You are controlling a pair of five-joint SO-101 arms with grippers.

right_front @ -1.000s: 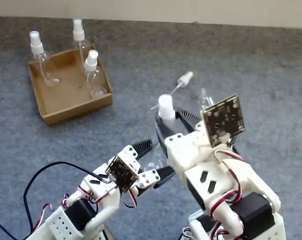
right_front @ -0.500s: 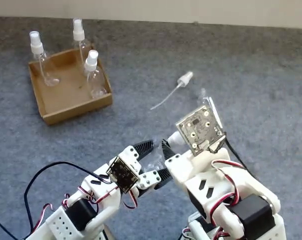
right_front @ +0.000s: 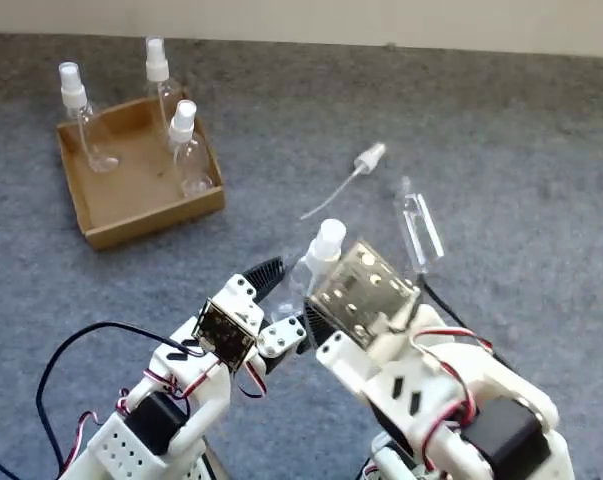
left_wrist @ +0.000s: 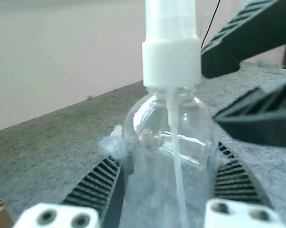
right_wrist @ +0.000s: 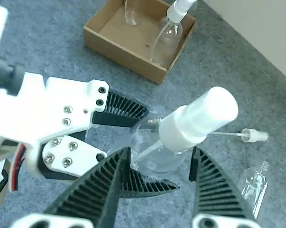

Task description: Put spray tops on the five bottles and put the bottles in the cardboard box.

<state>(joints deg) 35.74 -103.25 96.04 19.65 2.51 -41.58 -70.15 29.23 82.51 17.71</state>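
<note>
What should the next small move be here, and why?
Probably draw the right pincer back, clear of the top. The top already sits on the bottle with its tube inside, the right pincer is open around it, and the left pincer grips the bottle, so it could then go to the box.

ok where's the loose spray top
In the high view the loose spray top lies between the cardboard box and the capless bottle, nearer the bottle.

left gripper (left_wrist: 169, 190) clamped on bottle (left_wrist: 152, 118) body, arm raised | right gripper (right_wrist: 157, 173) half open, fingers straddling the bottle's neck, wrist tilted down
</note>
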